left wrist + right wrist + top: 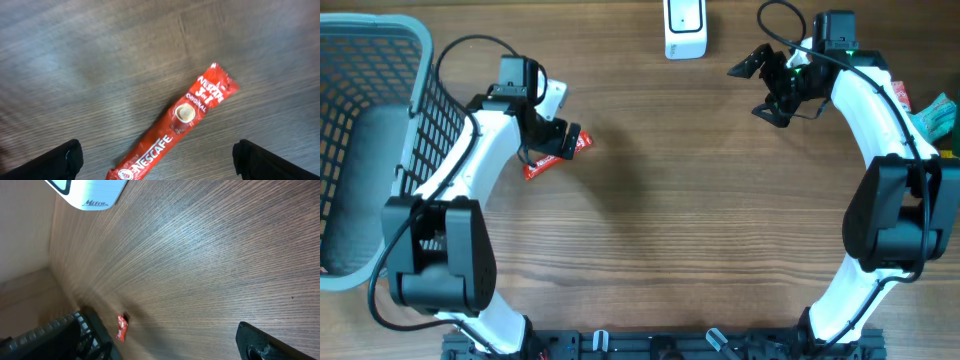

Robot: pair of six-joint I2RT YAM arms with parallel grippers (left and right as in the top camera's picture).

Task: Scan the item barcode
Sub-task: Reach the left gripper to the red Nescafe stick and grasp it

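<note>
A red Nescafe sachet point(180, 131) lies flat on the wooden table, slanting from lower left to upper right. My left gripper point(157, 162) hovers over its lower end, open, one black finger point(60, 162) on each side and not touching it. From overhead the sachet point(542, 163) shows partly under the left gripper point(557, 125). The white scanner point(685, 28) stands at the far edge. To its right my right gripper point(757, 88) is open and empty. In the right wrist view the scanner point(90, 191) is at the top left and the sachet point(121, 328) is small and far off. No barcode shows.
A grey mesh basket point(370, 60) fills the left side of the table. A teal item point(936, 116) and other goods lie at the right edge behind the right arm. Bare wood lies between the two arms.
</note>
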